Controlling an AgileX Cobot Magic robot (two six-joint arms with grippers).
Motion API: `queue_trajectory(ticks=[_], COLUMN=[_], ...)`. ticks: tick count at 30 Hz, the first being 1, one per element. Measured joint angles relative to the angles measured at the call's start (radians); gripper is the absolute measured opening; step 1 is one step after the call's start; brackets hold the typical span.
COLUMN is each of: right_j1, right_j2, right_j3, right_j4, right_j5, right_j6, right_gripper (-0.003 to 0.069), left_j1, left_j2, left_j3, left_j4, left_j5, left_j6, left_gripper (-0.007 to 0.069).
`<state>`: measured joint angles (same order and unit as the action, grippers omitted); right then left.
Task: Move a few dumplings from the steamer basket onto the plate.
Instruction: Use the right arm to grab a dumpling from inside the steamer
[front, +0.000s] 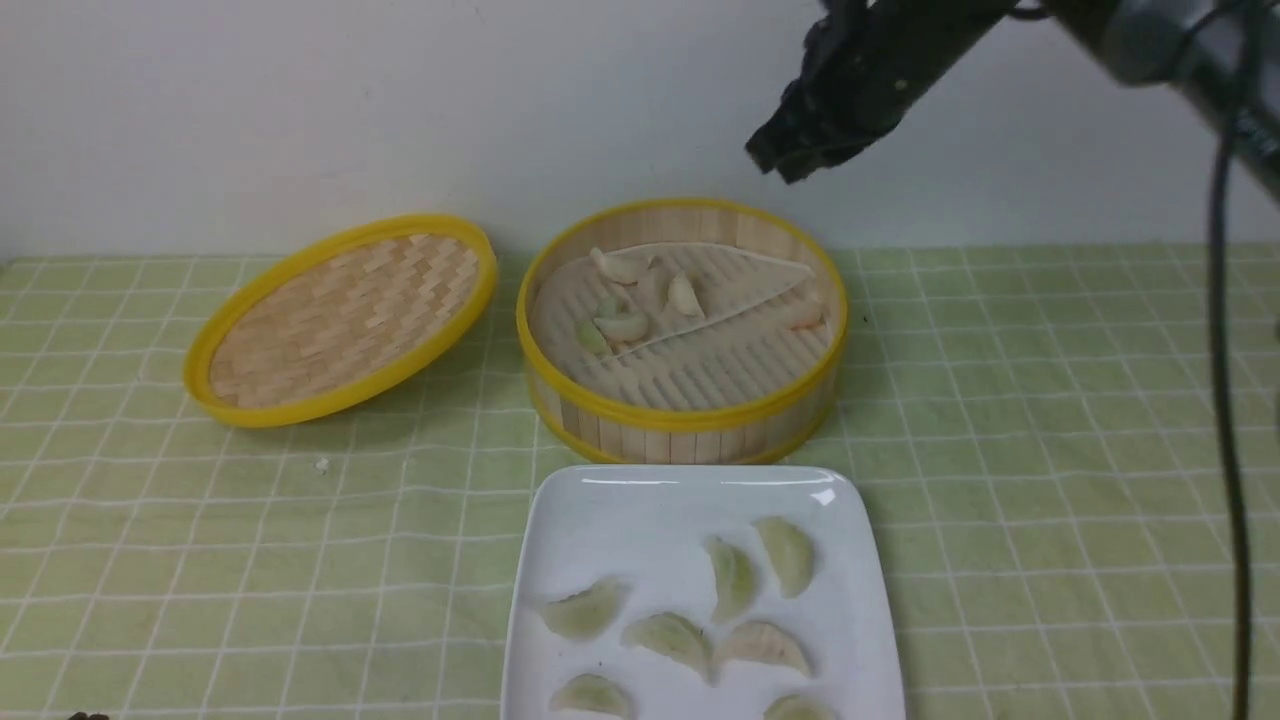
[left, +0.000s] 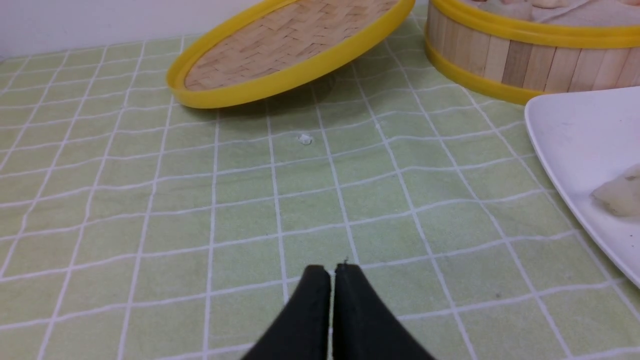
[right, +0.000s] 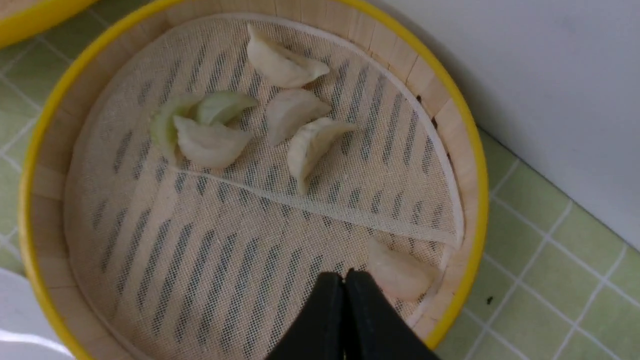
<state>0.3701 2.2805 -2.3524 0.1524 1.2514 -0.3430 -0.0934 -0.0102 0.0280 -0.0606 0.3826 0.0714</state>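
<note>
The steamer basket (front: 690, 420) stands mid-table with several dumplings (front: 622, 326) on its liner. The white plate (front: 620, 520) lies in front of it and holds several pale green dumplings (front: 733, 577). My right gripper (front: 775, 160) hangs high above the basket's far right side, shut and empty. In the right wrist view the right gripper (right: 344, 275) is over the basket floor beside a pinkish dumpling (right: 400, 272); white dumplings (right: 292, 112) and green ones (right: 220, 105) lie further in. My left gripper (left: 332, 270) is shut and empty, low over the tablecloth left of the plate (left: 575, 135).
The woven bamboo lid (front: 340, 320) leans tilted to the left of the basket. A small white crumb (front: 322, 464) lies on the green checked cloth. A white wall stands close behind the basket. The liner (right: 320, 210) is folded over on itself.
</note>
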Motion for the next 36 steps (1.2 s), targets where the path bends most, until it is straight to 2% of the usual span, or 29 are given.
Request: queue_trajectory(ticks=[3,7,15,17,20,24,36], right_j1=[0.003,0.003,0.011,0.02,0.023,0.027,0.028], right_j2=[0.07,0.172,0.216,0.216,0.229,0.264,0.274], right_j3=[-0.017,-0.03,-0.037,-0.037,-0.039,-0.041,-0.041], right_j4=[0.0,-0.025,-0.181,-0.235,-0.261,-0.275,-0.278], right_j5=[0.001,0.001,-0.008,-0.037,-0.102,-0.148,-0.134], right_j6=[0.002,-0.002,-0.074,-0.09,-0.1,-0.1,-0.1], right_gripper=[-0.0003,0.004,0.0248,0.0323,0.0382,0.0413,0.0417], left_j1=[0.0,0.0,0.0,0.0,0.0,0.0,0.0], left_j2=[0.0,0.0,0.0,0.0,0.0,0.0,0.0], left_j3=[0.0,0.0,0.0,0.0,0.0,0.0,0.0], left_j4=[0.0,0.0,0.0,0.0,0.0,0.0,0.0], left_j5=[0.0,0.0,0.0,0.0,0.0,0.0,0.0], left_j6=[0.0,0.0,0.0,0.0,0.0,0.0,0.0], left_gripper=[-0.0006,-0.0006,-0.0006,-0.0006,-0.0006,-0.0006,-0.0006])
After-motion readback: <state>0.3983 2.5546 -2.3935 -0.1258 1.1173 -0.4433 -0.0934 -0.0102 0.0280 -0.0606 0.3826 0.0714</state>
